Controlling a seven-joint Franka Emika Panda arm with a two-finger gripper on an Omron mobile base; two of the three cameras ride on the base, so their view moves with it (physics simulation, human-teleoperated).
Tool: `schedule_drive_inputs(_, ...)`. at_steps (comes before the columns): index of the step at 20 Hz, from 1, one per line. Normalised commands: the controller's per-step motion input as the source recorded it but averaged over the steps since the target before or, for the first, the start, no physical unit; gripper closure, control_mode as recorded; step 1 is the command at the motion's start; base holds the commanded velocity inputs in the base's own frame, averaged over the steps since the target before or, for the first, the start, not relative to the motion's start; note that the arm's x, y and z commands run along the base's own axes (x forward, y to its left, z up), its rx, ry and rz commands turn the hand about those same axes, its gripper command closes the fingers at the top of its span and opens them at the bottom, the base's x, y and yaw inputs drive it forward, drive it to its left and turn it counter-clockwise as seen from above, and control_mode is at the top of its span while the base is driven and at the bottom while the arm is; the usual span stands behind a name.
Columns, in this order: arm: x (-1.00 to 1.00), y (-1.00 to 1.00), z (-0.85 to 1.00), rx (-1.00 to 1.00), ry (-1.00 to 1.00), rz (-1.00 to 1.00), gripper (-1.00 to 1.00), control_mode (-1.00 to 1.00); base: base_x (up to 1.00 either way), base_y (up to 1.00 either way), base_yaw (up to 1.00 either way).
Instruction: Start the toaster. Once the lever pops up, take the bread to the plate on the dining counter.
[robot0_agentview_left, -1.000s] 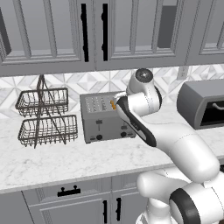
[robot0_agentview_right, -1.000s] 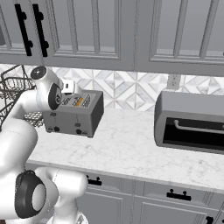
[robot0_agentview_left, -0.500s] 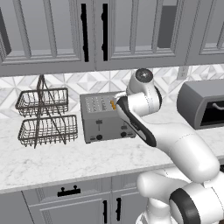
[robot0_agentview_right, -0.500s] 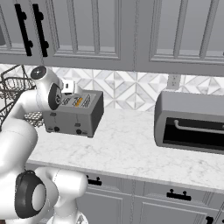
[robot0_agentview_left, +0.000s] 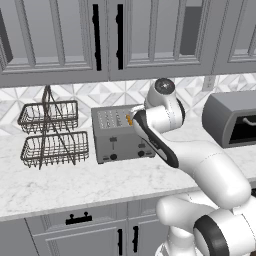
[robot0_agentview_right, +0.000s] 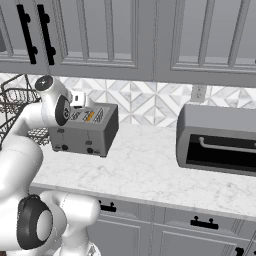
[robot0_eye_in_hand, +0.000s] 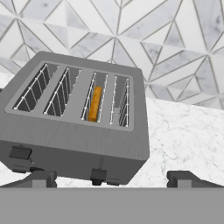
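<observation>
The grey four-slot toaster (robot0_eye_in_hand: 74, 131) stands on the marble worktop against the tiled wall, also seen as the toaster (robot0_agentview_left: 122, 135) and the toaster (robot0_agentview_right: 90, 131). The bread (robot0_eye_in_hand: 95, 103) sits edge-on as a thin orange strip in the third slot from the left, sunk low. On the toaster's front, the right lever (robot0_eye_in_hand: 98, 175) is lower than the left lever (robot0_eye_in_hand: 19, 152). My gripper (robot0_eye_in_hand: 111, 180) hovers just in front of and above the toaster, open, its fingertips (robot0_eye_in_hand: 41, 178) wide apart with nothing between them. The plate and the dining counter are out of view.
A two-tier wire basket rack (robot0_agentview_left: 50, 135) stands left of the toaster. A larger dark-grey rounded appliance (robot0_agentview_right: 220, 137) sits to the right, with bare worktop (robot0_agentview_right: 145, 165) between. Upper cabinets (robot0_agentview_left: 100, 40) hang close above.
</observation>
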Motion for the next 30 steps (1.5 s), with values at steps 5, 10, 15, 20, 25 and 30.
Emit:
schedule_drive_inputs(5,0.00,0.00,0.00,0.00,0.00,0.00,-1.00,-1.00,0.00,0.00,0.00)
schedule_drive_inputs(10,0.00,0.00,0.00,0.00,0.00,0.00,-1.00,-1.00,0.00,0.00,0.00)
schedule_drive_inputs(15,0.00,0.00,0.00,0.00,0.00,0.00,-1.00,-1.00,0.00,0.00,0.00)
schedule_drive_inputs(20,0.00,0.00,0.00,0.00,0.00,0.00,-1.00,-1.00,0.00,0.00,0.00)
schedule_drive_inputs(25,0.00,0.00,0.00,0.00,0.00,0.00,-1.00,-1.00,0.00,0.00,0.00)
schedule_drive_inputs(30,0.00,0.00,0.00,0.00,0.00,0.00,-1.00,-1.00,0.00,0.00,0.00)
